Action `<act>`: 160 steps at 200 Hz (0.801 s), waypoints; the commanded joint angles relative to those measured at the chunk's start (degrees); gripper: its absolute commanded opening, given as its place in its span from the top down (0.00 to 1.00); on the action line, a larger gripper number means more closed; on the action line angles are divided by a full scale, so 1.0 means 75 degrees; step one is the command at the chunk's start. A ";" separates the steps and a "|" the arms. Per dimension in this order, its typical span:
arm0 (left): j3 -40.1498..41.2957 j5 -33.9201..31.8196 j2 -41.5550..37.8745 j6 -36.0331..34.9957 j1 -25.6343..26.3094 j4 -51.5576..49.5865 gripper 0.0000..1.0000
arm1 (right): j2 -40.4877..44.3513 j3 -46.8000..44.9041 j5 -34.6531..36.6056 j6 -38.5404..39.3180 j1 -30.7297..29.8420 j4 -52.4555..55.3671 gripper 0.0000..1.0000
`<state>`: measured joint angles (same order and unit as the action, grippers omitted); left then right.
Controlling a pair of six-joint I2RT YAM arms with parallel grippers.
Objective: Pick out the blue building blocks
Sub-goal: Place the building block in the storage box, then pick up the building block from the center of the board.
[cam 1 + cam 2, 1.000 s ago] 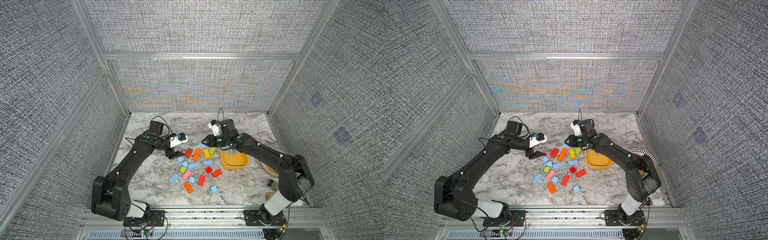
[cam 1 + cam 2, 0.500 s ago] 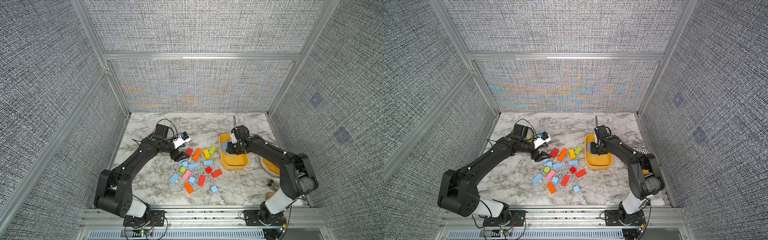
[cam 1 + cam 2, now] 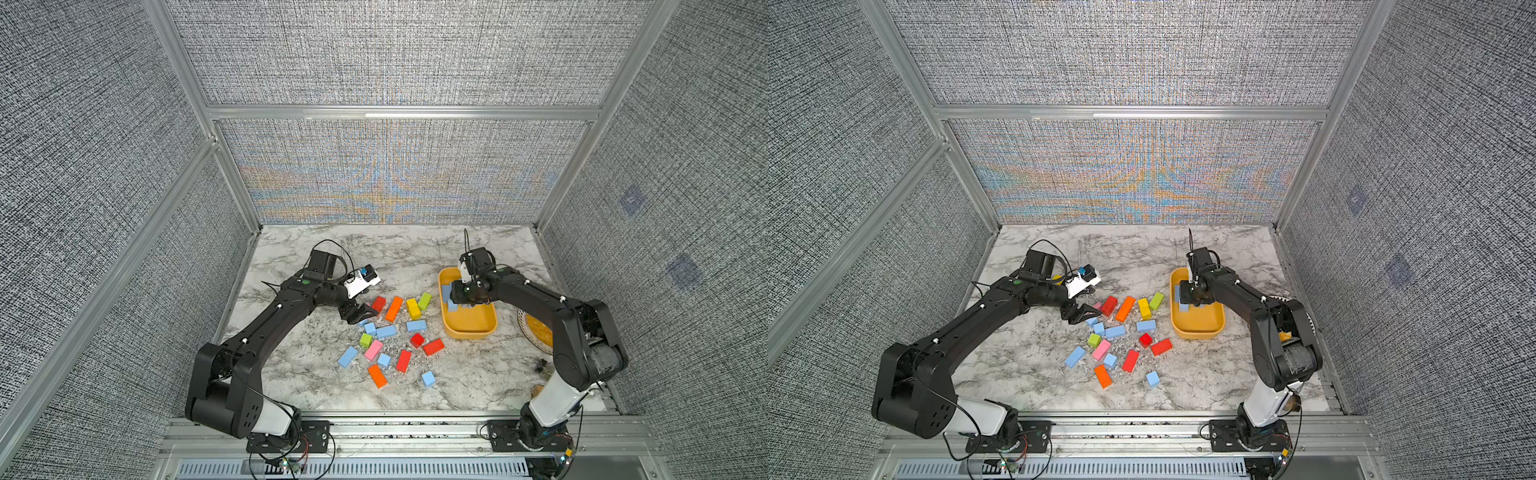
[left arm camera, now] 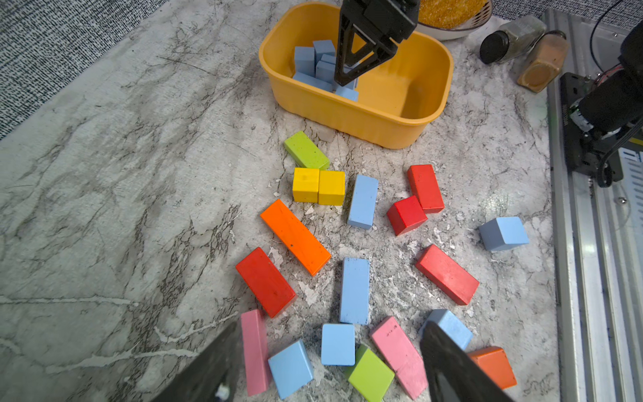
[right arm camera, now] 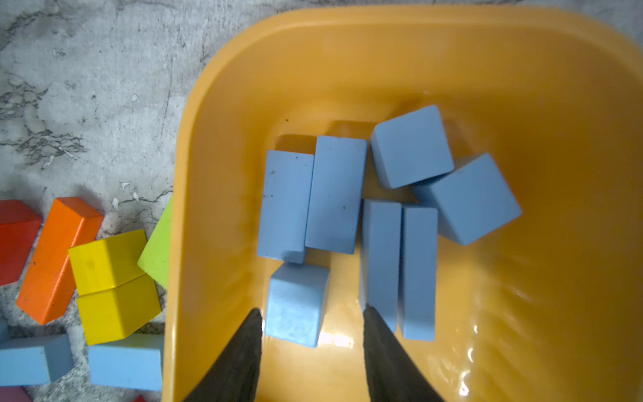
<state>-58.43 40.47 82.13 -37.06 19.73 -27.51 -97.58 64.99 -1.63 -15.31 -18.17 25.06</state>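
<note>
Marble-patterned tabletop [image 3: 291, 374], grey fabric-walled booth: your right gripper [image 5: 311, 309] hangs inside the yellow tub [image 3: 469, 330], jaws parted. A blue cube [image 5: 295, 302] lies loose between them, with a clear gap on at least one side. Counting that cube, seven blue building blocks [image 5: 335, 195] show in the tub, bunched toward its far end. Your left gripper [image 4: 330, 330] hovers spread wide and holding nothing above the left edge of the scattered pile. More blue blocks [image 4: 355, 290] lie flat there among red, orange, yellow, green and pink ones. A lone blue cube [image 3: 428, 379] sits apart toward the front rail. A bowl [image 4: 447, 33] of yellow grains stands beside the tub.
</note>
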 commanded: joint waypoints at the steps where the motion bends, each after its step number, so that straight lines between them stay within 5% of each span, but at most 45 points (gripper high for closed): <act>1: 0.0042 -0.0060 -0.0101 0.0054 -0.0014 0.0106 0.18 | 0.0136 0.0107 0.0210 0.0015 -0.0047 0.0085 0.49; 70: 0.0504 -0.1011 -0.0542 0.0312 -0.0058 0.0517 0.14 | 0.0686 0.0650 0.0320 0.0155 -0.1492 -0.0291 0.49; 160: 0.1594 -0.0972 -0.1301 0.1820 -0.1223 0.2072 0.08 | -0.0984 0.2510 0.0201 0.0549 -0.3403 -0.0491 0.49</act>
<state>-47.27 32.77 73.56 -27.31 12.27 -16.49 -102.83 81.19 0.91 -11.92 -41.91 22.02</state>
